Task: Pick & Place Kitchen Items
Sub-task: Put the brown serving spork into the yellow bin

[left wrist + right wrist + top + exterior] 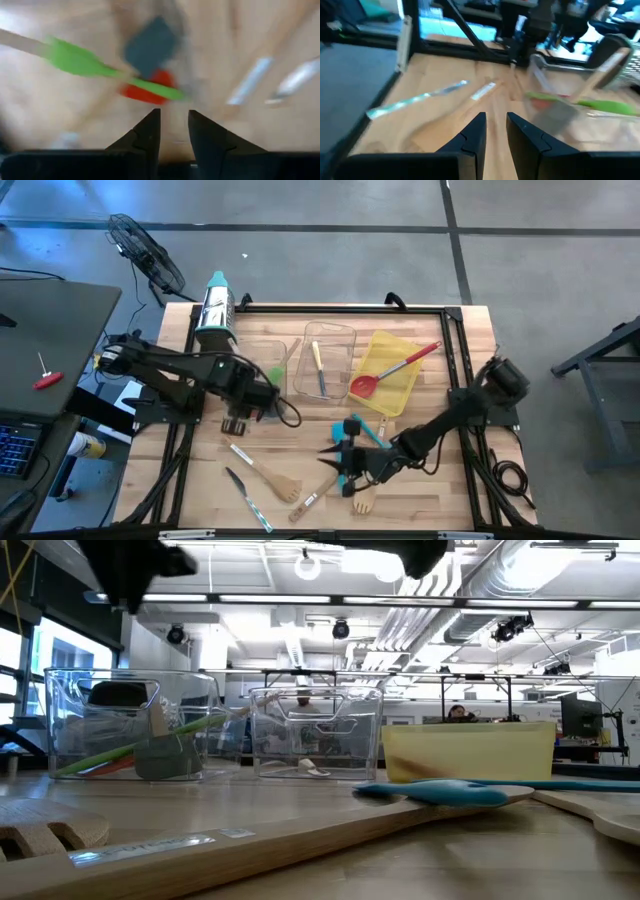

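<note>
Box grater [215, 305], clear bins [328, 360] and yellow bin [392, 370] line the bench [430, 480]. Left gripper [174, 122] and right gripper [496, 125]: fingers slightly parted, nothing pinched. No readable writing.

Three bins [325, 360] side by side mid-counter [430, 490]; spoon [392, 368] in rightmost bin. Loose utensils [270, 477] before them. Box grater [214, 305] behind leftmost bin.

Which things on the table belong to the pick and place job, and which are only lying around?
Job things: red spoon in the yellow bin; green spatula; teal spatula; wooden fork; knife; box grater.

Just lying about: fan; laptop.
</note>
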Controlling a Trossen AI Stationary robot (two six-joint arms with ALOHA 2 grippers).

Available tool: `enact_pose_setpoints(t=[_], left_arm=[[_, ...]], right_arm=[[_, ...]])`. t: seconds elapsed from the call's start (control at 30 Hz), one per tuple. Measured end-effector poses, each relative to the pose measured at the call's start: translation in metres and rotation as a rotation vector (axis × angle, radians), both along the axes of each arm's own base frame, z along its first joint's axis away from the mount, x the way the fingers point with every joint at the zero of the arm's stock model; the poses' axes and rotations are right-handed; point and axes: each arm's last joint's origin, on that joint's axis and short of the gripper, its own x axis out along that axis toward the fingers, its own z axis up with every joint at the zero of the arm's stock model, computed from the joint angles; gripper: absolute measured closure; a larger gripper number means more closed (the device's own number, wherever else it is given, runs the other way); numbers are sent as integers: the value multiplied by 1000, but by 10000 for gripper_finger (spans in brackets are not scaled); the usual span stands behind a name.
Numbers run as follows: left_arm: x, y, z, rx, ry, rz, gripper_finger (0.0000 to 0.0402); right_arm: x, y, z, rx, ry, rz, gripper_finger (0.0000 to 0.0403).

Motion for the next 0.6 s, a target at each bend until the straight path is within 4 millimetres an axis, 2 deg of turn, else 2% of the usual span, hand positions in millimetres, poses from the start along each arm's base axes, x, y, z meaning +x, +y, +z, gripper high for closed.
enact_pose_setpoints(t=[0.07, 0.23, 0.4, 0.6], left_arm=[[-2, -6, -5, -56, 23, 80, 306], [-8, -24, -22, -49, 53, 155, 306], [-1, -37, -39, -95, -37, 170, 306], [16, -49, -44, -201, -216, 181, 306]], right_arm=[[-5, -6, 12, 26, -1, -33, 335], [-20, -19, 34, 72, 53, -84, 332], [-39, -21, 38, 78, 163, -78, 296], [-56, -14, 31, 31, 287, -52, 229]])
